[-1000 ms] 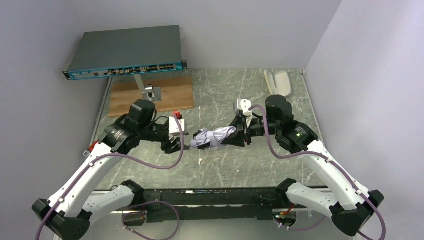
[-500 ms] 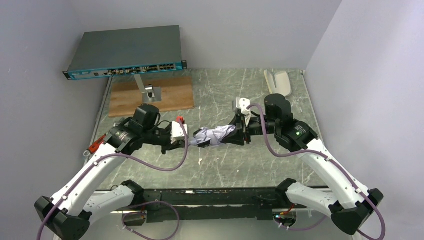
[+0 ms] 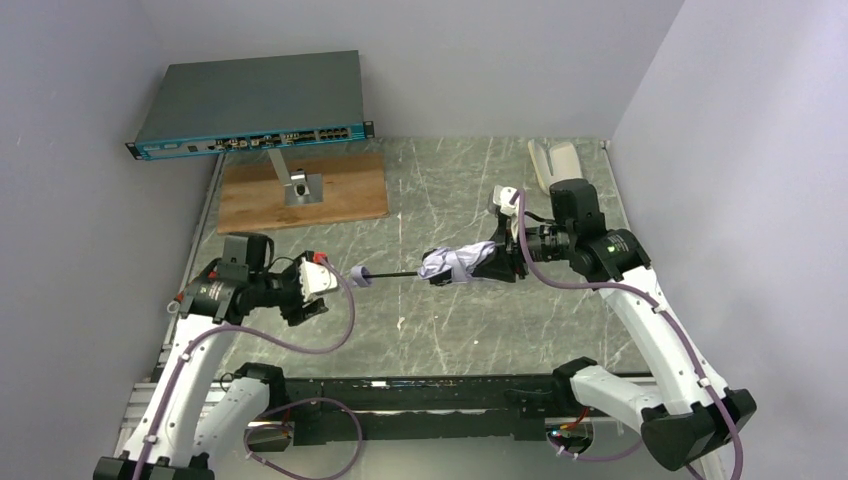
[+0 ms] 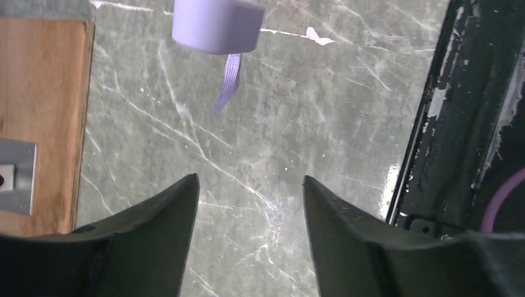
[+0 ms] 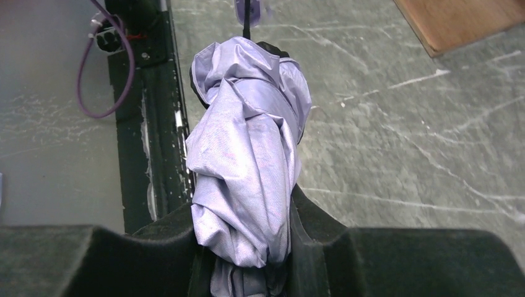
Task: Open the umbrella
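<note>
The umbrella's pale lavender bundled canopy (image 3: 455,264) hangs above the table middle, held in my right gripper (image 3: 497,262), which is shut on its rear end. In the right wrist view the canopy (image 5: 247,142) sits clamped between the fingers of that gripper (image 5: 244,207). A thin black shaft (image 3: 398,273) runs left from the canopy to the small pale lavender handle (image 3: 360,274). My left gripper (image 3: 322,298) is open and empty, just left of the handle. In the left wrist view the handle (image 4: 216,25) and its strap (image 4: 229,80) float ahead of the left gripper (image 4: 251,179).
A grey network switch (image 3: 250,100) sits at the back left. A wooden board (image 3: 340,195) with a metal bracket (image 3: 295,182) lies in front of it. A white scoop-shaped object (image 3: 555,165) lies at the back right. The black front rail (image 4: 446,124) runs along the table's near edge.
The arms have drawn apart: the canopy went right with the right gripper, and the black shaft now shows extended. The left gripper has moved left and stands open, off the handle.
</note>
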Robot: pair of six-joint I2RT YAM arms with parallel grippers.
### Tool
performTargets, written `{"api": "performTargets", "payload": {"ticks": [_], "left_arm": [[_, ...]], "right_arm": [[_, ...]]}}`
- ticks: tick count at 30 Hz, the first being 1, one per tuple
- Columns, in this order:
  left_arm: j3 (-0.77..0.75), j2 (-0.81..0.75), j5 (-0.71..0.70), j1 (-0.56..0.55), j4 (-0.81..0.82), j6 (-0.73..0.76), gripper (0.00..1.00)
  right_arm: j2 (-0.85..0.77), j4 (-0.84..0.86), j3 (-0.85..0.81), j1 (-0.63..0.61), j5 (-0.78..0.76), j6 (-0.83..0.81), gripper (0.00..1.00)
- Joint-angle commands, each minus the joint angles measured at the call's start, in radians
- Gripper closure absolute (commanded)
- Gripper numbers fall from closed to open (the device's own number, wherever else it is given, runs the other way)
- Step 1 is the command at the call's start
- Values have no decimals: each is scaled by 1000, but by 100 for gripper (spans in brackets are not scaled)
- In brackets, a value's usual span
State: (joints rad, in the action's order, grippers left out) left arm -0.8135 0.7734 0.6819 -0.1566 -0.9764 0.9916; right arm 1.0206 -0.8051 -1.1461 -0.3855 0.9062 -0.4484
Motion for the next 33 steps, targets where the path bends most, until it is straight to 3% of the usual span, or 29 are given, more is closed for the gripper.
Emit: {"api": "performTargets", "payload": {"ticks": [1,3,6,9,17,22,28,30,33], "left_arm": [[-138,52,101,11,-69,16,24],[-196,82,126,-13,-43,-43,12],[-267,138,92,-118,-18,-142,11],[-297,186,10,-251,30,-229,16],[-336,330,-146,-487,65,-193,26],[-323,406,-318,-568,124,-203,45],[-196,406,-483,-558,70,-118,79],[-93,344,-511,-489,69,-77,80],[71,214,-518,-288,57,70,67]], "right_arm": [[15,15,-59,16,25,-24,100],[34,3,-64,9,25,-30,100],[52,1,-70,-14,-2,-32,100],[61,-9,-85,-48,-30,-41,100],[47,6,-124,-93,-45,12,100],[33,-14,-153,-129,-85,23,100],[57,-130,-220,-111,-148,-36,100],[52,-185,-242,-75,-144,-69,100],[17,-236,-234,-10,-119,-118,100]]}}
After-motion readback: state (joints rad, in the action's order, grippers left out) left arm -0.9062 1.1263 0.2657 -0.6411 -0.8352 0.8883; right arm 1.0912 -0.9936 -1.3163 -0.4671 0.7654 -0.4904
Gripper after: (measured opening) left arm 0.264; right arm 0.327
